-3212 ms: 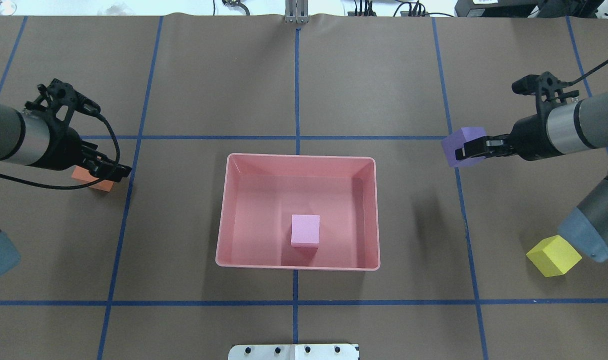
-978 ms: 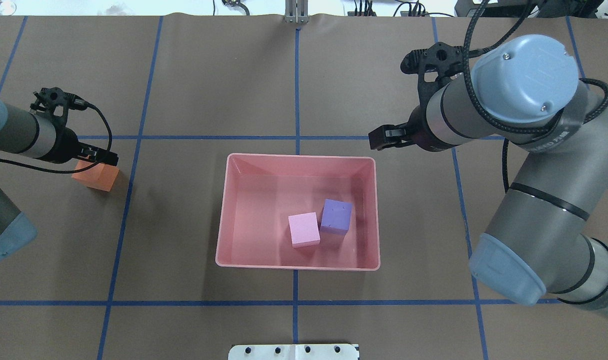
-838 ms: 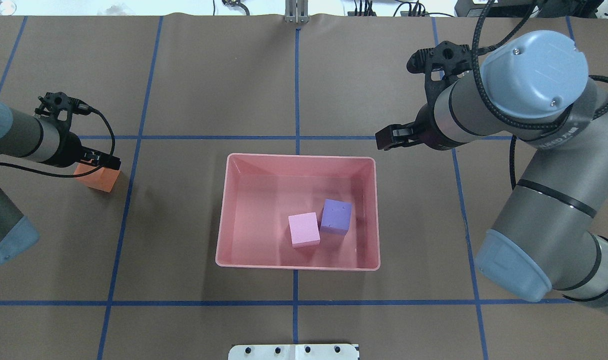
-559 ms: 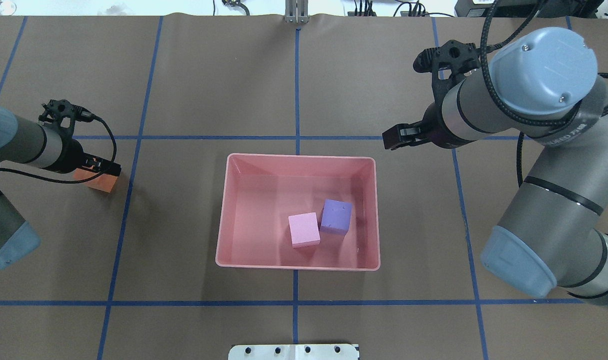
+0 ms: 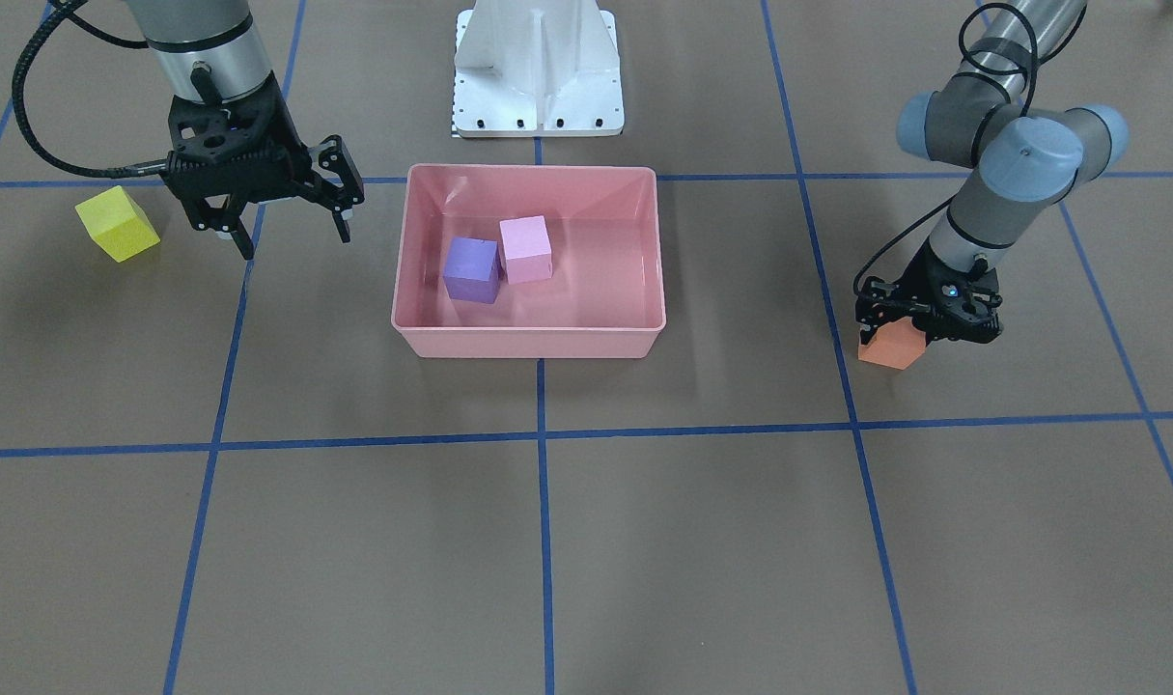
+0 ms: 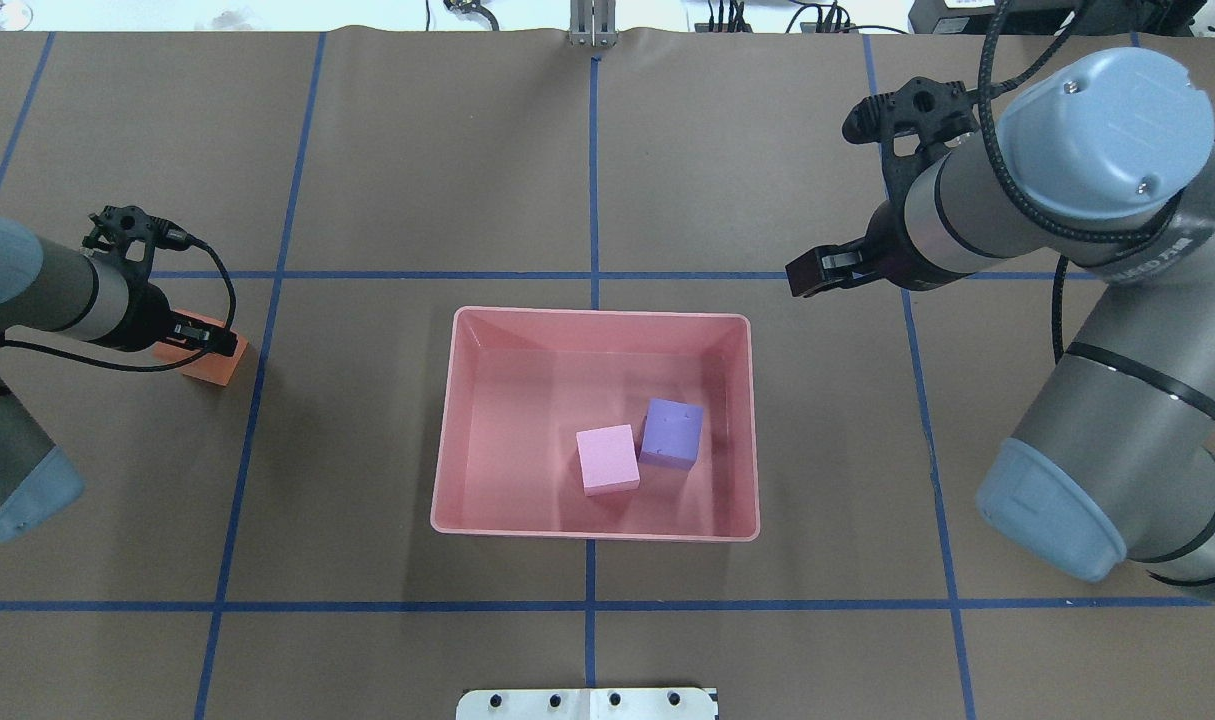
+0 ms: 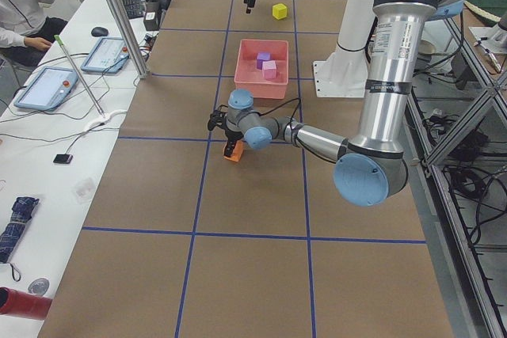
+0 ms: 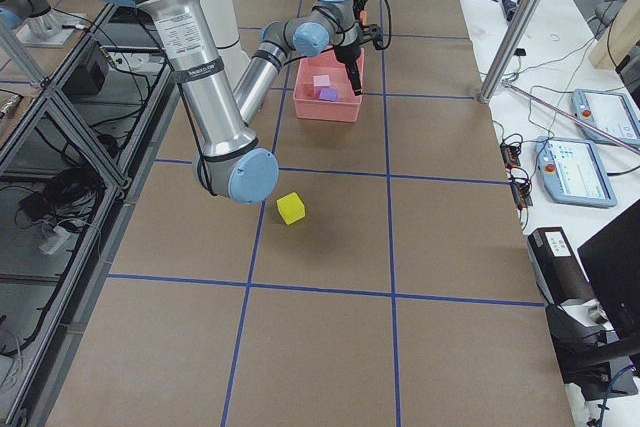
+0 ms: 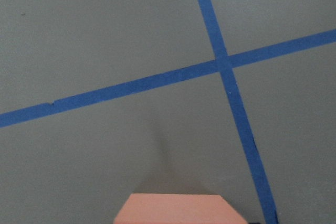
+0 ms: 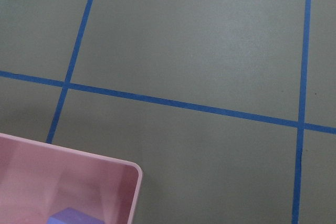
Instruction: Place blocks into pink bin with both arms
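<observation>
The pink bin (image 6: 507, 420) sits mid-table and holds the purple cube (image 6: 672, 432) and the light pink cube (image 6: 607, 459), touching each other. The front view shows the bin (image 5: 528, 344), purple cube (image 5: 471, 268) and pink cube (image 5: 526, 248). My left gripper (image 6: 207, 338) is low over the orange cube (image 6: 219, 364), open, fingers astride it (image 5: 890, 349). The cube's top shows in the left wrist view (image 9: 178, 209). My right gripper (image 5: 294, 241) is open and empty, beside the bin's far right corner (image 10: 79, 182). The yellow cube (image 5: 118, 224) lies on the table past it.
The white robot base (image 5: 538, 68) stands just behind the bin. Blue tape lines grid the brown table cover. In the overhead view my right arm (image 6: 1097, 400) hides the yellow cube. A side bench with tablets (image 7: 47, 85) and a metal post (image 7: 119, 13) runs along the operators' side.
The purple cube left my right gripper and now lies in the bin. My right gripper, open, has drawn back to the right. My left gripper has sunk lower around the orange cube.
</observation>
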Motion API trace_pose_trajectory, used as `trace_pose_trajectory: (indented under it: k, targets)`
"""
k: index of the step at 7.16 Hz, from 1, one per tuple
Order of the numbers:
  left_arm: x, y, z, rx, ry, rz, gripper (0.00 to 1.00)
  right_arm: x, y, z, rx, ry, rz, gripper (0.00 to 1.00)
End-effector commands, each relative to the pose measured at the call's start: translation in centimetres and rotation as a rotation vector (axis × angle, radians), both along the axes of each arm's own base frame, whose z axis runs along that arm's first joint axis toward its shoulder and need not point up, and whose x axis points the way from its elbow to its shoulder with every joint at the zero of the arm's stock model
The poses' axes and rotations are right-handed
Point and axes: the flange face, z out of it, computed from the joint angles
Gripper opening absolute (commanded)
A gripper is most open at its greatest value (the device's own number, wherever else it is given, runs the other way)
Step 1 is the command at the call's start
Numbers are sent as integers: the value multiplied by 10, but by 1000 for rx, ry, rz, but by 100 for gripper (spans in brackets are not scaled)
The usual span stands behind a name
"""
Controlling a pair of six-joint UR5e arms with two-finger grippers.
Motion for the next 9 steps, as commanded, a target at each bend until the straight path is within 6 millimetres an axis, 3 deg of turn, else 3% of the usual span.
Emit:
trace_pose_trajectory:
  k: [1,2,4,5,6,7,9]
  targets:
    - [-4,5,-42,37,50,4,0,46,-24,24,20,25,-52,100]
    - [-9,11,-75,37,59,0,0,68,-32,44,29,50,-86,100]
    - [-20,24,-174,-11,60,-17,0,111,-40,84,45,68,-168,100]
    - [-16,24,-226,-76,108,-50,0,126,-36,110,92,75,-196,100]
    - [2,26,-274,-112,162,-70,0,143,-33,147,139,60,-229,100]
    - [43,50,-303,-143,185,-30,0,154,-19,184,147,34,-246,100]
    - [98,94,-351,-191,244,-27,0,175,20,240,199,11,-255,100]
